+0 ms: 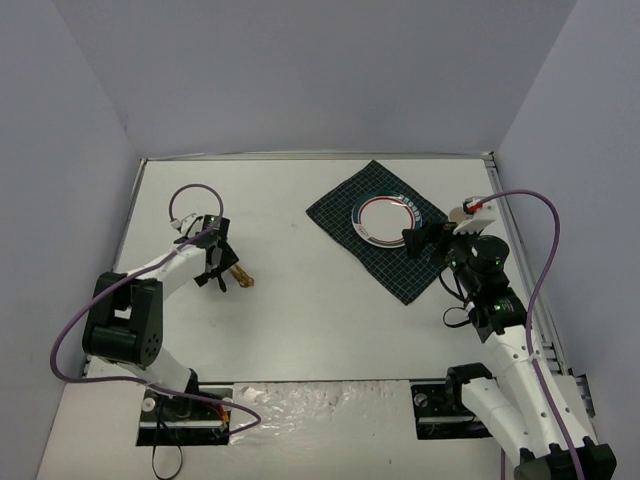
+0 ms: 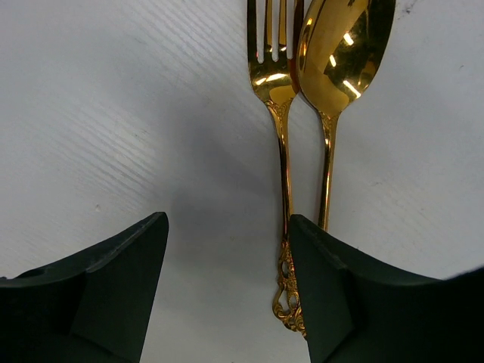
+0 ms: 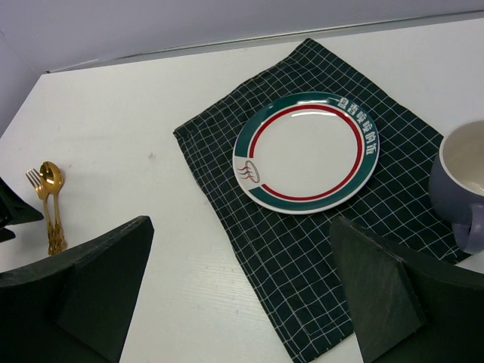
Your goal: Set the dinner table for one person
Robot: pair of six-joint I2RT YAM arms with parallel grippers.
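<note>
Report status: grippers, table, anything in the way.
Left gripper open over fork, spoon. Right gripper open above cloth. Dinner table: plate on cloth. No obstacle seen.

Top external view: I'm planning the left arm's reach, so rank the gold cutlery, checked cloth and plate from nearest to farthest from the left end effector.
1. Gold cutlery, right at the left end effector, on the table's left side.
2. Checked cloth, its left corner past mid-table.
3. Plate, on the cloth, farther right.
</note>
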